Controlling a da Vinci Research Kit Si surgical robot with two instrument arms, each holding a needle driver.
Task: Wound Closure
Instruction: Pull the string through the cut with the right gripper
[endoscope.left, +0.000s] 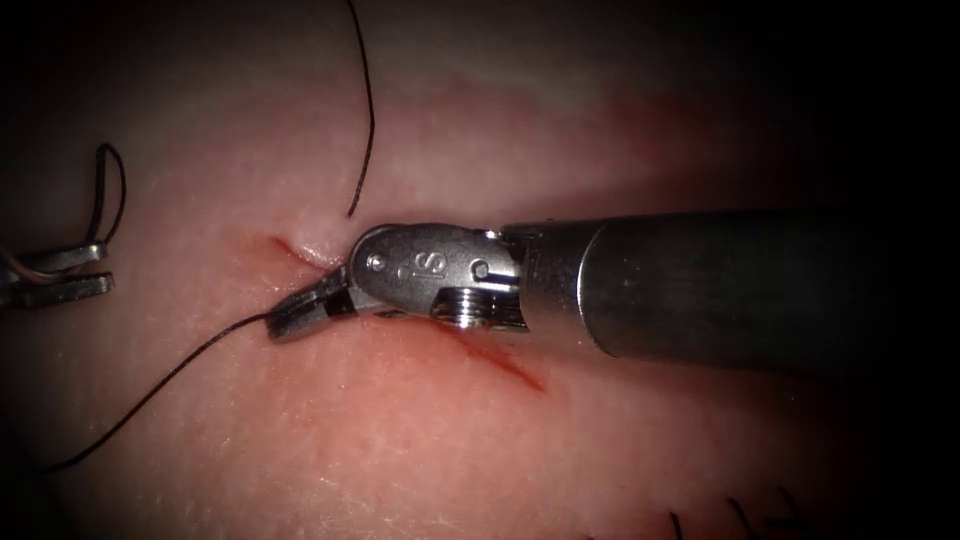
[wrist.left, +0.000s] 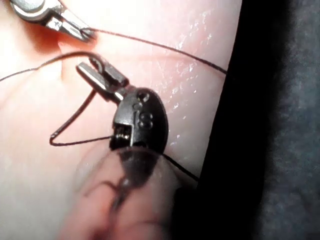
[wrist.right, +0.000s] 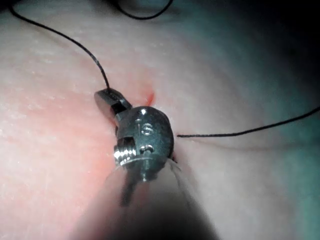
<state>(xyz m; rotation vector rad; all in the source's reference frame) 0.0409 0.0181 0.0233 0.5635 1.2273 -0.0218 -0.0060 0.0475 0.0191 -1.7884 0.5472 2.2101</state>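
The cut (endoscope.left: 510, 368) runs slantwise across the tissue (endoscope.left: 400, 460), with red fluid along it. My right tool (endoscope.left: 290, 318) lies over the cut's middle, jaws shut on the dark thread (endoscope.left: 170, 375), which trails down to the left. In the right wrist view these jaws (wrist.right: 107, 97) pinch the thread (wrist.right: 75, 42) just beside the cut. Far left of the cut, my left tool (endoscope.left: 108, 268) has its jaws a little apart, and a thread loop (endoscope.left: 118, 185) rises from the upper one. The left wrist view shows thread (wrist.left: 70, 120) lying across those jaws (wrist.left: 89, 65) and looping past the wrist.
A second strand of thread (endoscope.left: 368, 110) comes down from the top and ends free just above the cut. Short dark thread ends (endoscope.left: 675, 522) stick up at the lower right. The right tool's thick shaft (endoscope.left: 720, 290) lies just above the right end of the cut.
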